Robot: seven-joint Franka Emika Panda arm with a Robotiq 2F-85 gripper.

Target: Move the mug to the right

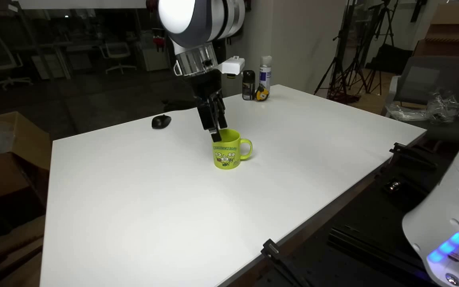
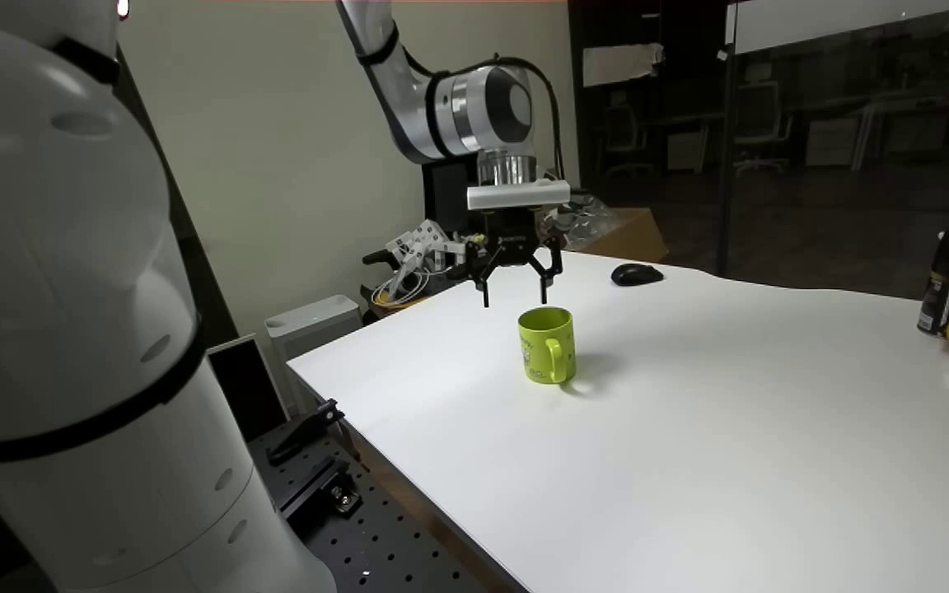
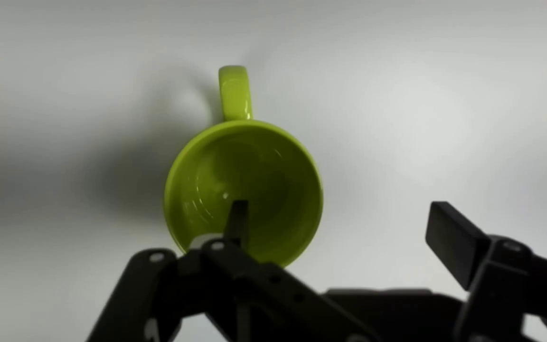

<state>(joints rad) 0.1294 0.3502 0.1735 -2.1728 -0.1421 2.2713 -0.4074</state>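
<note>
— Please, where is the mug [image 1: 226, 154] at this moment?

— It stands upright on the worktop [image 1: 142, 207]; in an exterior view its handle [image 2: 555, 361] is turned toward us.

— And the tool [image 2: 515, 302], does it hold the mug?

— No, it is released: the two fingers [image 3: 458, 247] are spread well apart, with nothing clamped between them. It hangs close above the mug, but not centred on it. In the wrist view one fingertip [image 3: 238, 221] appears over the mug, the other over the worktop beside it. Whether the first one touches the mug, I am not able to say.

— Then how much of the task is done?

— In my judgement, the grasp is not yet made, so the move to the right also waits. But I must be careful: a released tool so near could also fit the end of the task, and no view shows a marked goal.

— If it is the beginning, what is left?

— Then, I suppose, everything: to bring the mug between the fingers, to clench, to carry it to the right, to set it down upright, and to let go.
</note>
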